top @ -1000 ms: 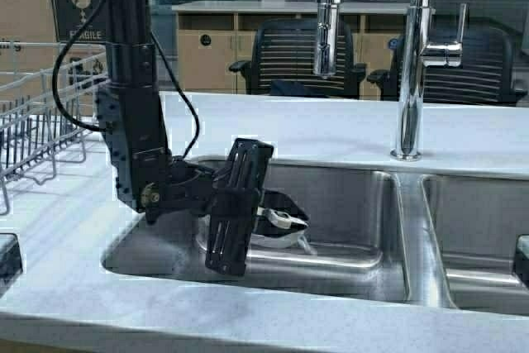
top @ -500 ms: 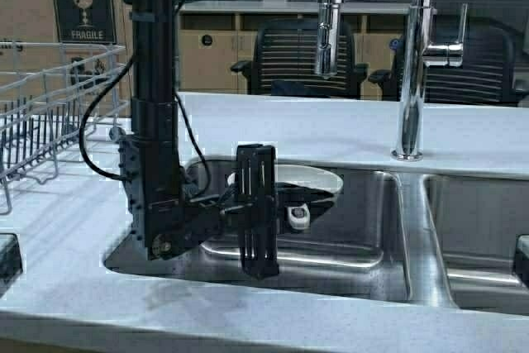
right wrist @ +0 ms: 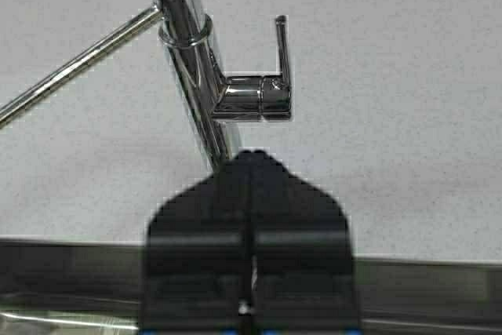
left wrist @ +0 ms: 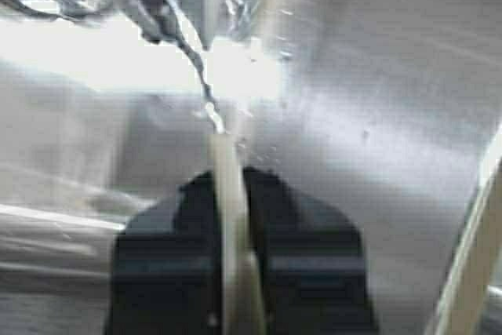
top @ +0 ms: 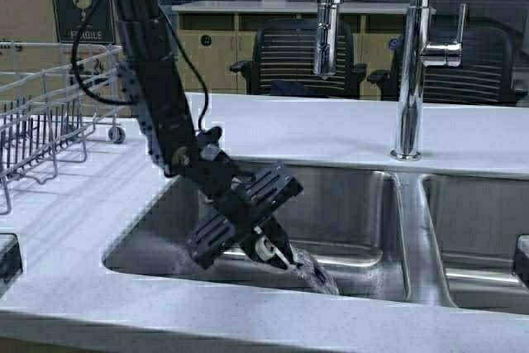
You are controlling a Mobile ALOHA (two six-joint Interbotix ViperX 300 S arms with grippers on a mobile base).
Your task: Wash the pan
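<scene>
My left gripper (top: 316, 276) reaches down into the left sink basin (top: 364, 204), tilted toward its front. In the left wrist view the gripper (left wrist: 227, 182) is shut on a thin cream edge of the pan (left wrist: 225, 154), which sticks out past the fingertips against the steel wall. I cannot tell which part of the pan this is. In the high view the pan is hidden by the gripper and the sink's front. My right gripper (right wrist: 249, 158) is shut and empty, raised at the right, facing the faucet lever (right wrist: 267, 96).
The tall faucet (top: 411, 64) stands behind the divider, and its spray head (top: 326, 31) hangs over the left basin. A wire dish rack (top: 41, 121) sits on the counter at the left. A second basin (top: 471, 221) lies to the right.
My left arm has swung from upright to slanting. Its gripper has dropped toward the basin's front right. The white pan disc seen half a second ago no longer shows in the high view.
</scene>
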